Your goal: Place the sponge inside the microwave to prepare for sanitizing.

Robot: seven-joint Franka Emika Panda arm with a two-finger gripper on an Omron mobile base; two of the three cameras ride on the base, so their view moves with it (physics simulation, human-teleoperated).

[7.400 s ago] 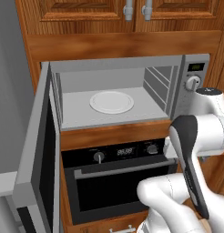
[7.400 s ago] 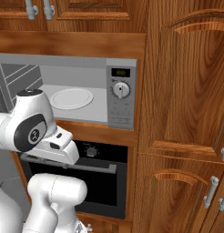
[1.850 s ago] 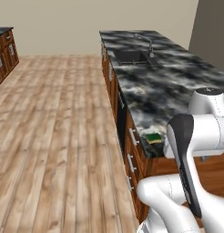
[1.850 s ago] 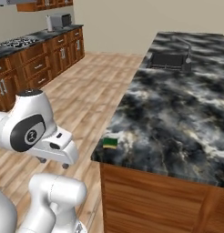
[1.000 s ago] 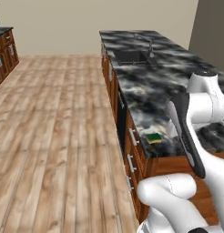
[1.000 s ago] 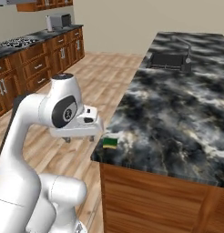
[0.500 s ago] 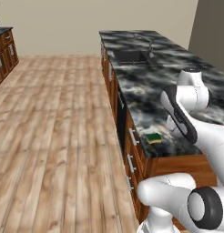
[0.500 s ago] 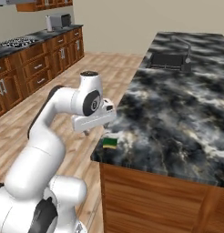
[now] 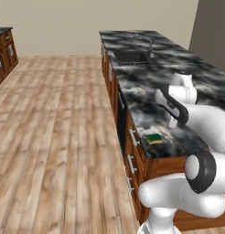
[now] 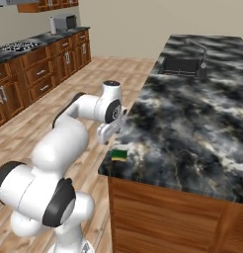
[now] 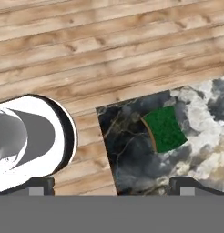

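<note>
The sponge (image 9: 154,138) lies green side up at the near corner of the dark marble bench (image 9: 146,87), close to its edge above the wooden floor (image 9: 55,132). Just behind it hangs the claw (image 10: 109,134), jaws spread wide, holding nothing.

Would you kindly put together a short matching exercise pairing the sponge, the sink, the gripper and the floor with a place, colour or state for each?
Things:
1. sponge
2. sink
3. gripper
4. floor

Descriptions:
A. light wooden planks
B. open, hanging above the counter's near corner
C. green side up, at the counter's near corner
D. dark basin set in the counter's far end

Pairs: 1-C, 2-D, 3-B, 4-A
</note>
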